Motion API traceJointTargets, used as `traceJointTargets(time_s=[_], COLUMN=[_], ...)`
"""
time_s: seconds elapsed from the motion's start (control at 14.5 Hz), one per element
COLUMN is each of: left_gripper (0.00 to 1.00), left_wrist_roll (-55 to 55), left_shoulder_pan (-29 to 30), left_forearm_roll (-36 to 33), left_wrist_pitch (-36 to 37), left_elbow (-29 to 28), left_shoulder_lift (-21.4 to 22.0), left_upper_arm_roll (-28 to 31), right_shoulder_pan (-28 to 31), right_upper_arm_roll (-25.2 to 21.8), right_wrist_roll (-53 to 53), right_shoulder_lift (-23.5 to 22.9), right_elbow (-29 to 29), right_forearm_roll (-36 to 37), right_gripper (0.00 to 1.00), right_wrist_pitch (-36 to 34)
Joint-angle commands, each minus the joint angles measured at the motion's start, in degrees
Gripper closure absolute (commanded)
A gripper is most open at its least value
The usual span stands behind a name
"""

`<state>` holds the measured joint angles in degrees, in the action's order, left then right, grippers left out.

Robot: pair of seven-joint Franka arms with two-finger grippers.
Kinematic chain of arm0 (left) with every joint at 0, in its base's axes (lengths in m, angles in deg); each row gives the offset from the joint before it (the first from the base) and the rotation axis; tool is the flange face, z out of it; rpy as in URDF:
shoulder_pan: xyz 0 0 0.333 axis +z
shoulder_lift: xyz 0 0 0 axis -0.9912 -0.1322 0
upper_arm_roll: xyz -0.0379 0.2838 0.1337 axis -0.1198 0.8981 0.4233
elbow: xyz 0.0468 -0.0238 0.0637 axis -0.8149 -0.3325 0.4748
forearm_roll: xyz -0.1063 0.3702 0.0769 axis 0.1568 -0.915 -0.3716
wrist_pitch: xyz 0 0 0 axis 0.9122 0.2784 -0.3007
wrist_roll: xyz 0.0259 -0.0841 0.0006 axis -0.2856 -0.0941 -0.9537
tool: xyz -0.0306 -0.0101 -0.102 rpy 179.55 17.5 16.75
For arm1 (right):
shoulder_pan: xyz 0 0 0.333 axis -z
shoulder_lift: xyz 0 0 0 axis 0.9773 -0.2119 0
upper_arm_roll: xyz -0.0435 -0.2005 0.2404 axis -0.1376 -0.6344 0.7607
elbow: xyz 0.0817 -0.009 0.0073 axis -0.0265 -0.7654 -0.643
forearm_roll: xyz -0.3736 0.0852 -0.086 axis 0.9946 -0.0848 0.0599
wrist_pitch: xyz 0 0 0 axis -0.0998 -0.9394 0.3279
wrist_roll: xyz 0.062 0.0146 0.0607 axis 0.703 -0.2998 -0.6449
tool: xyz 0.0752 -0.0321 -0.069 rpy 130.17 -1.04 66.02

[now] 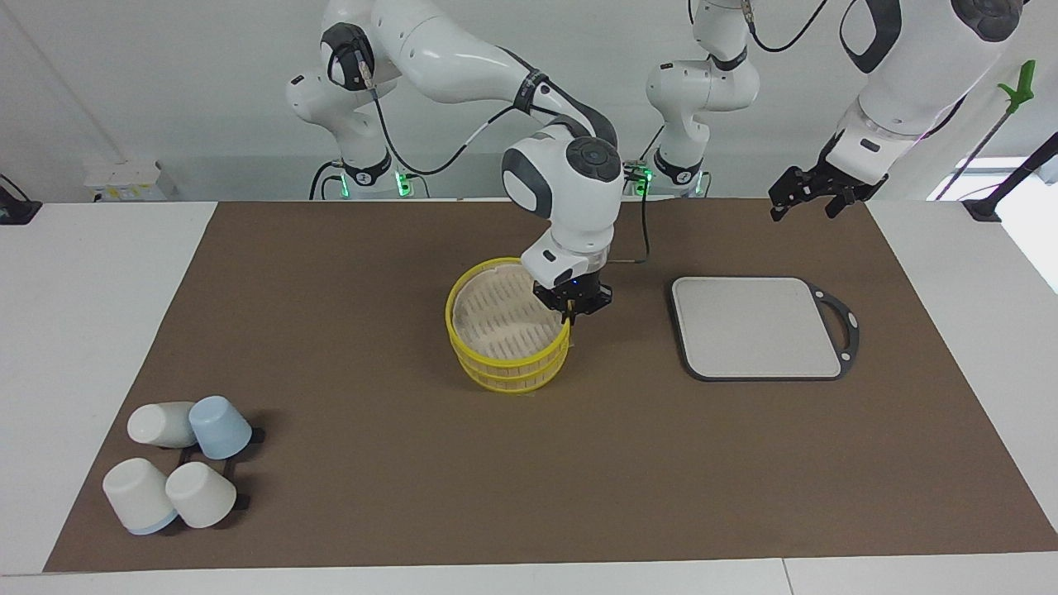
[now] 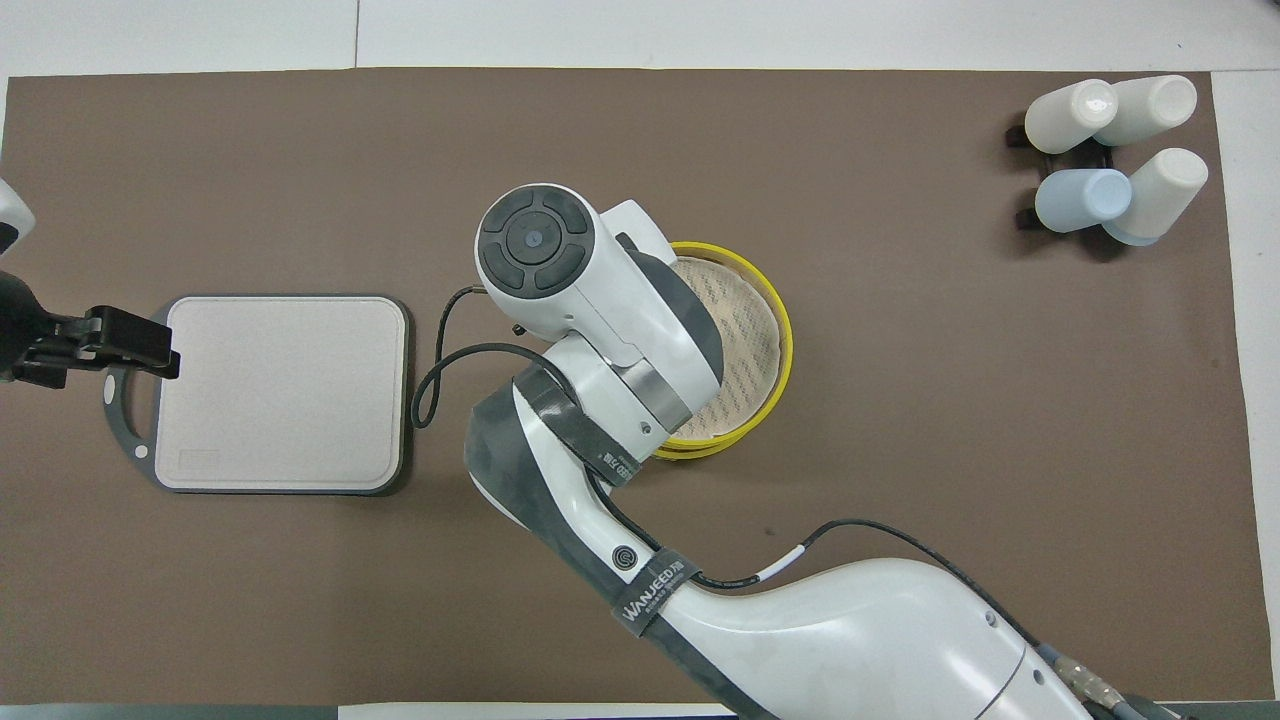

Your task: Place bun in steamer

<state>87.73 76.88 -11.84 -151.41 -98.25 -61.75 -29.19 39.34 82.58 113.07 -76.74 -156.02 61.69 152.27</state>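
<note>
The right gripper [image 1: 570, 312] holds the steamer [image 1: 506, 337] rim, at the edge toward the grey board [image 1: 756, 326]. It is nearly closed, and the bun is not visible. Such a bun is probably light and soft, so hold its middle gently. The left gripper [image 1: 806, 198] waits above the table's end, fingers spread.

Steamer [image 1: 506, 336]: mid-table, held off the mat [image 1: 372, 496] by the right gripper, two tiers stacked.
Right gripper [image 1: 572, 307]: closed on the steamer's rim on the side toward the left arm's end.
Board [image 1: 756, 327]: on the mat beside the steamer, toward the left arm's end of the table.
Left gripper [image 1: 810, 198]: raised by the board's handle, at the left arm's end.
Cups [image 1: 178, 471]: four, clustered on a rack at the mat's corner farthest from the robots, at the right arm's end.
</note>
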Motion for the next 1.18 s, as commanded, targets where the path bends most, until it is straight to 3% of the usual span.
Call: traceJointTargets(time_s=[0.0,0.28,0.48,1.11], left_gripper=[0.0,0.0,0.0,0.0], left_wrist_roll=[2.1,2.2,2.5,2.2], left_shoulder_pan=[-0.4,-5.3,-4.8,-5.0], left_forearm_roll=[-3.2,-3.0,-2.1,1.1], left_wrist_pitch=[3.0,3.0,0.4,-3.2], left_elbow=[4.1,4.3,3.6,1.7], left_shoulder_lift=[-1.4,-2.7,-1.6,-0.7], left_upper_arm_roll=[-0.2,5.4,5.0,5.3], right_shoulder_pan=[-0.2,-1.9,-2.6,-2.2], right_upper_arm_roll=[0.3,0.5,0.4,0.3], right_wrist_roll=[0.5,-3.8,-4.9,-6.7], right_shoulder_lift=[-0.3,0.0,1.4,2.9], right_elbow=[2.0,0.2,-3.7,-7.4], right_forearm_roll=[0.9,0.9,1.0,1.5], right_gripper=[1.0,1.0,1.0,1.0], right_wrist_pitch=[-1.1,0.9,2.8,3.2])
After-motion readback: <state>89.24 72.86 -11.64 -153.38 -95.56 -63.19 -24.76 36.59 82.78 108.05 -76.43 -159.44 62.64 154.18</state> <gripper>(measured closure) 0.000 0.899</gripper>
